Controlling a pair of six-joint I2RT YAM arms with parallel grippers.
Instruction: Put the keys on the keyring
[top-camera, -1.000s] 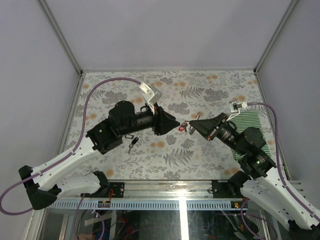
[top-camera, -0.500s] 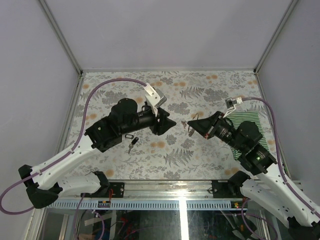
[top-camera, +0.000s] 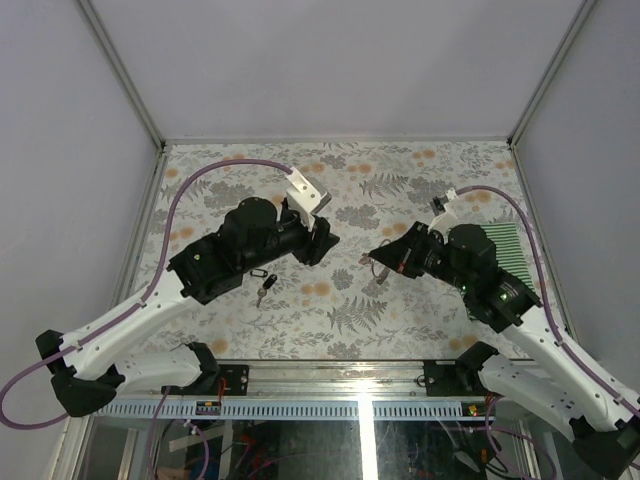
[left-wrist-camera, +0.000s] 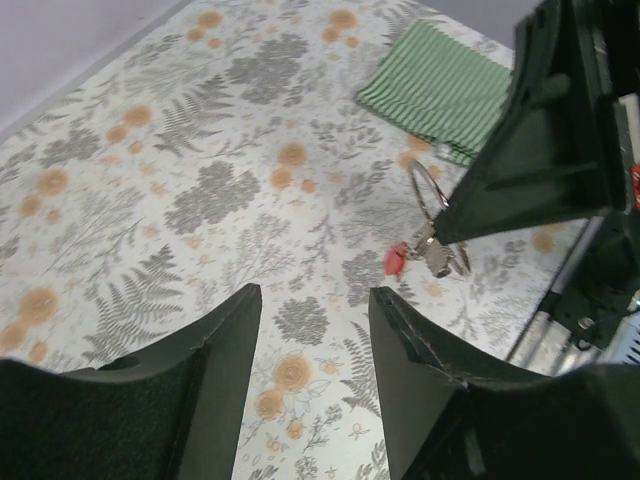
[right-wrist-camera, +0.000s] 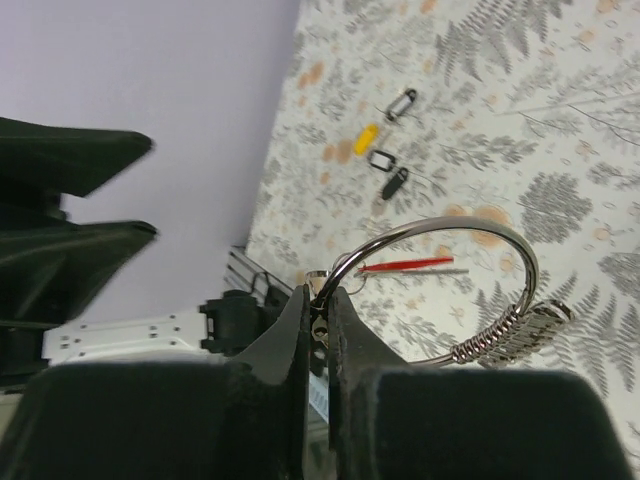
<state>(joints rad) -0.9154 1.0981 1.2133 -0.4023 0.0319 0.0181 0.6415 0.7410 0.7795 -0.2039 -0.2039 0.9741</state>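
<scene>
My right gripper (top-camera: 378, 257) (right-wrist-camera: 317, 292) is shut on the silver wire keyring (right-wrist-camera: 470, 222), held above the table's middle. The red-tagged key (left-wrist-camera: 396, 258) hangs from the keyring (left-wrist-camera: 428, 190); in the right wrist view its tag (right-wrist-camera: 405, 264) shows edge-on. My left gripper (top-camera: 325, 240) (left-wrist-camera: 315, 295) is open and empty, a short way left of the ring. A yellow-tagged key (right-wrist-camera: 366, 137) and black-tagged keys (right-wrist-camera: 394, 182) lie on the table; the black ones (top-camera: 264, 280) sit beside my left arm in the top view, where the yellow one is hidden.
A green striped cloth (top-camera: 510, 250) (left-wrist-camera: 440, 85) lies at the right of the floral table (top-camera: 350, 310). Grey walls enclose the table on three sides. My left arm's purple cable (top-camera: 200, 175) arcs over the back left.
My left gripper has drawn back to the left, away from the red-tagged key, and opened. My right wrist has turned and dipped, keeping the keyring with the red key hanging on it.
</scene>
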